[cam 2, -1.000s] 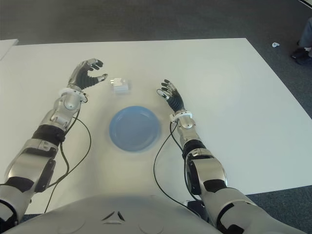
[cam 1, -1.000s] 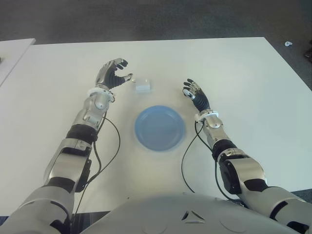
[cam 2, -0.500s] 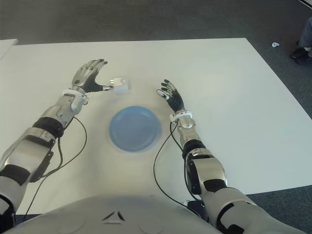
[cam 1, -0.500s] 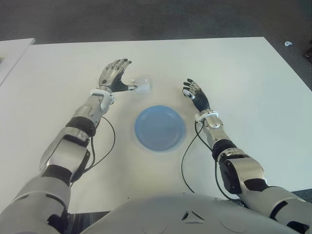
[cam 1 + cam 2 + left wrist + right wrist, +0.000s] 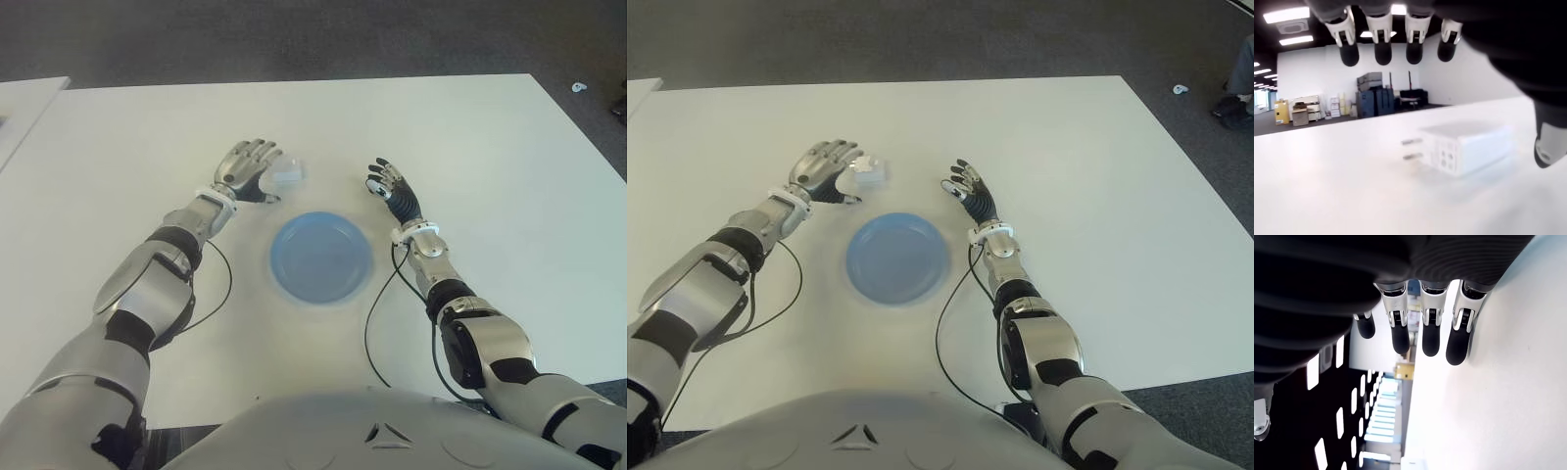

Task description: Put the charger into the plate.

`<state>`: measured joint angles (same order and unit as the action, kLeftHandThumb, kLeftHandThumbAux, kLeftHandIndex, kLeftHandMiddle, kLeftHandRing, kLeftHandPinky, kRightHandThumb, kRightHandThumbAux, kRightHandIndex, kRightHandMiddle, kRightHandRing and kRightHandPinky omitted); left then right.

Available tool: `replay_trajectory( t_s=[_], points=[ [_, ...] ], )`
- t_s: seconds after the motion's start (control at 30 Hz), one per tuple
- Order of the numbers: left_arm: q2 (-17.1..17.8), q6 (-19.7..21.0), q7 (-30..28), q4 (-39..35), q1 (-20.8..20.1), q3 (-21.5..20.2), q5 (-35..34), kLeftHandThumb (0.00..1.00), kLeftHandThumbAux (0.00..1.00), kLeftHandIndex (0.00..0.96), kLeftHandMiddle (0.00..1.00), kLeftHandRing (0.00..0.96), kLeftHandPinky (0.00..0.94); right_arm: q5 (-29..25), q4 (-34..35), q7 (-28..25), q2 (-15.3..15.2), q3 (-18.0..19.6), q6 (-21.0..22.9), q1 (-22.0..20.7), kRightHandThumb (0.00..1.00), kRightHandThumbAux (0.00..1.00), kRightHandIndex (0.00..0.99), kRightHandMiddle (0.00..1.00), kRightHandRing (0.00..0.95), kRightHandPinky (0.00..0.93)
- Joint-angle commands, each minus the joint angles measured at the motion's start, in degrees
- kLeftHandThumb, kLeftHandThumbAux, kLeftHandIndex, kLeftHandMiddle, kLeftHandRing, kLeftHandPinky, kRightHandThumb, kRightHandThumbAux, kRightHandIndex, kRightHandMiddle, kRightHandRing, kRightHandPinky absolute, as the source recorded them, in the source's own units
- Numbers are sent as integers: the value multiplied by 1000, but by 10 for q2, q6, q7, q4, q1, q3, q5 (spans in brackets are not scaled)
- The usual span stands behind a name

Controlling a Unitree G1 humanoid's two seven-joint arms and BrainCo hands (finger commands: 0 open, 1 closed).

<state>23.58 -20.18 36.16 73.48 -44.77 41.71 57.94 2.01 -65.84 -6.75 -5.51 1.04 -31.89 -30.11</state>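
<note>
Your left hand [image 5: 247, 168] is just left of the charger [image 5: 288, 173], fingers spread, grasping nothing. The charger sits just beyond the plate [image 5: 321, 257]. Your right hand [image 5: 391, 188] shows right of the plate, fingers relaxed.

the charger [image 5: 1466, 147] is seen as smooth white plastic with two metal prongs. the plate [image 5: 321, 258] looks like smooth, slightly glossy blue plastic. the table [image 5: 490, 147] is finished in matt white. silvery metal and black rubbery pads are shown on the left hand [image 5: 247, 169].
</note>
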Motion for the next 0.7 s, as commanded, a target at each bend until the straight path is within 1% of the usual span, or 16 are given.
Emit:
replay_trajectory(
  t_s=[0.03,0.17,0.27,0.47,0.63,0.7],
  points=[
    [-4,-13,-49,28,-9,28,14,8,497,0,0,0,0,12,-41,-7,6,-8,43,46,0,473,33,161,142,109],
    [-8,-16,-77,40,-7,32,3,2,502,0,0,0,0,11,-40,-8,6,-7,43,47,0,474,33,158,138,106],
    [-11,-15,-99,46,-2,27,-9,0,511,0,0,0,0,11,-39,-8,7,-7,44,47,0,474,34,157,137,104],
    [-7,-27,-122,48,7,20,-30,0,524,0,0,0,0,11,-35,-7,9,-7,42,48,0,470,34,160,140,113],
    [5,-35,-136,51,27,9,-52,3,525,0,0,0,0,11,-34,-8,10,-7,43,49,0,468,34,161,141,114],
    [1,-25,-145,56,34,4,-60,6,522,0,0,0,0,10,-34,-9,10,-7,43,49,0,469,34,163,143,117]
  ],
)
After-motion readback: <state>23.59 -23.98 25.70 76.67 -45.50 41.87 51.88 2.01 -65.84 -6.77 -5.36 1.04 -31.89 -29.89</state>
